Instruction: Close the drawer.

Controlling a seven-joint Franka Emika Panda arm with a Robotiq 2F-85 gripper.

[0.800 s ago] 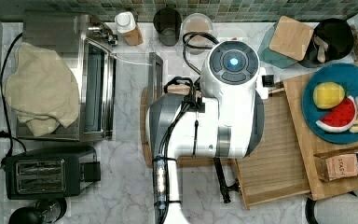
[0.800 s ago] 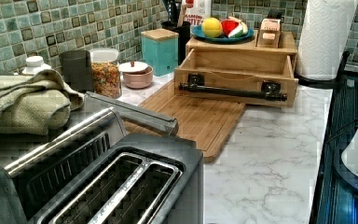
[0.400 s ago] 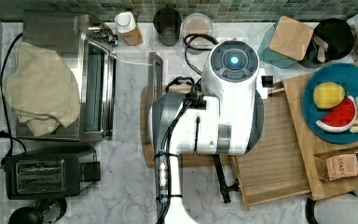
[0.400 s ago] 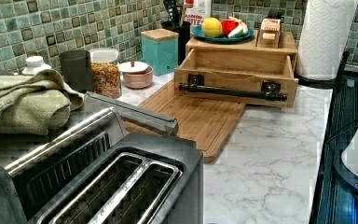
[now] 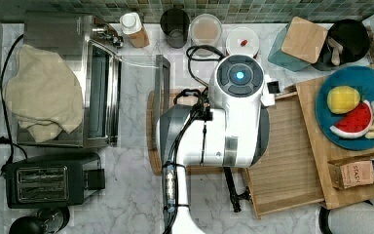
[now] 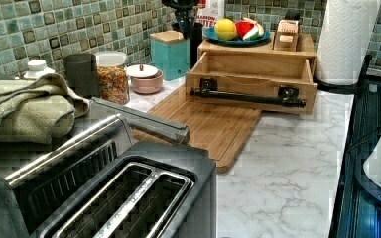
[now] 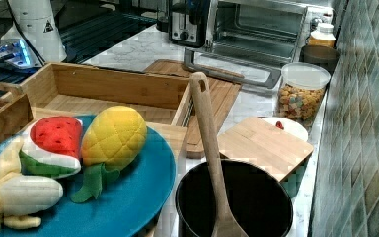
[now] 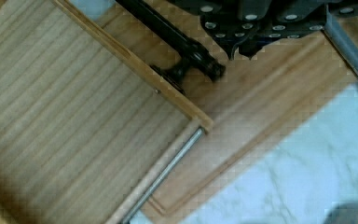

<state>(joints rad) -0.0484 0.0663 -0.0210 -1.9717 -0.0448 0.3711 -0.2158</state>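
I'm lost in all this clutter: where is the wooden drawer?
In the left view, the shallow light-wood drawer sticks out open from its low wooden box, beyond the cutting board.

open drawer [image 8: 70, 126] with fine-lined plank floor and thin light-wood walls, black bar handle [image 8: 168, 35] on its front wall, metal slide rail [image 8: 165, 172] along its side, cutting board [image 8: 261, 112] with edge groove beneath, white marble counter [image 8: 303, 172] beyond, dark gripper [image 8: 256, 21] hardware above the handle

Even indoor light, blocky compression blur
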